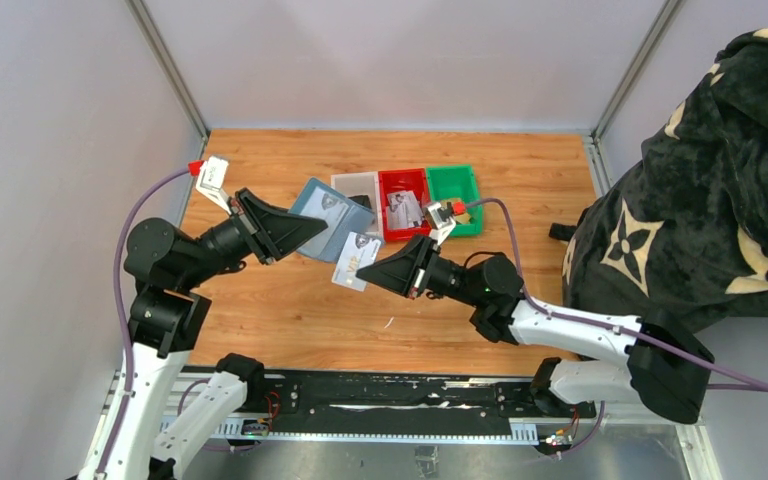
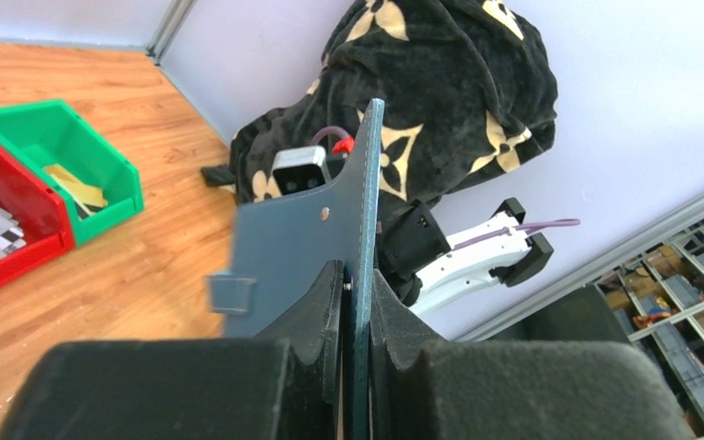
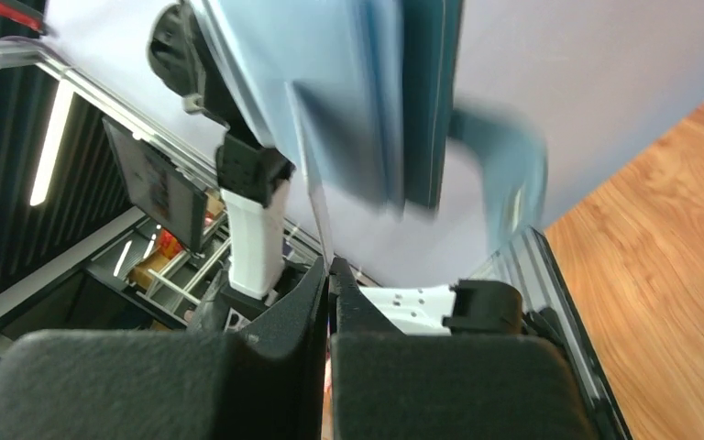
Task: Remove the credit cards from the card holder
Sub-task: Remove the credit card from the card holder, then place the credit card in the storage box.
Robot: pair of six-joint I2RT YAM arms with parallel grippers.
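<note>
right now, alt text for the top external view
Two robot arms meet over a wooden table: the left fingers clamp an open teal card holder, the right fingers pinch a pale card at its edge. Three bins sit behind.

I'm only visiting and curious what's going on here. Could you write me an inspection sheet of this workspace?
Surface: wooden table, arms bolted at its near edge.
Job's things: card holder open, held off the table; one card sticks out below it; whether it is fully out cannot be told.
Clutter: clear bin, red bin and green bin in a row; the red one holds printed slips.
Grippers: left gripper shut on the card holder; right gripper shut on the card.
Cables: purple cables along both arms.
Surroundings: grey walls; black patterned blanket at right.
</note>
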